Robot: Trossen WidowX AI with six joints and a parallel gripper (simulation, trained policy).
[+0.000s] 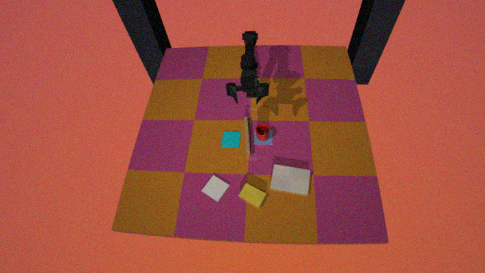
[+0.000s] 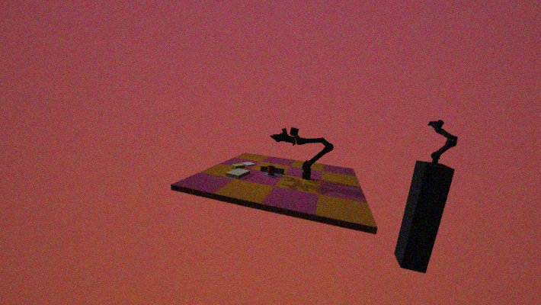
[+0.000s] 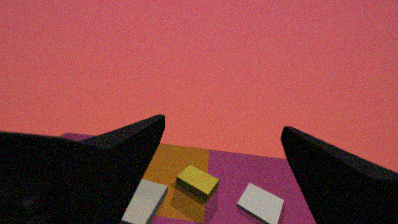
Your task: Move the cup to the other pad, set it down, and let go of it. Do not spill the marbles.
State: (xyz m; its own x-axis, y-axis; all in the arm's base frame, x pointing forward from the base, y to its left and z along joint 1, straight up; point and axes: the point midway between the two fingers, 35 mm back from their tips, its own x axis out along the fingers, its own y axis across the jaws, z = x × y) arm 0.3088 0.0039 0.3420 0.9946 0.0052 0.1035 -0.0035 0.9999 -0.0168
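A red cup (image 1: 262, 133) (image 2: 270, 170) stands upright on a pale blue pad (image 1: 268, 141), with dark contents and a small green spot showing inside it. A cyan pad (image 1: 231, 139) lies bare on the other side of a low upright wall (image 1: 247, 136). My gripper (image 1: 246, 102) (image 2: 271, 136) (image 3: 221, 126) is open with nothing between its fingers. It is raised high above the table, on the arm's side of the cup and pads. The cup and both pads are out of the wrist view.
A large white block (image 1: 290, 179) (image 2: 238, 173) (image 3: 145, 201), a yellow block (image 1: 253, 195) (image 3: 198, 180) and a smaller white block (image 1: 215, 188) (image 3: 260, 203) lie beyond the pads. Dark pillars (image 1: 369, 44) (image 2: 424, 217) stand off the table's sides.
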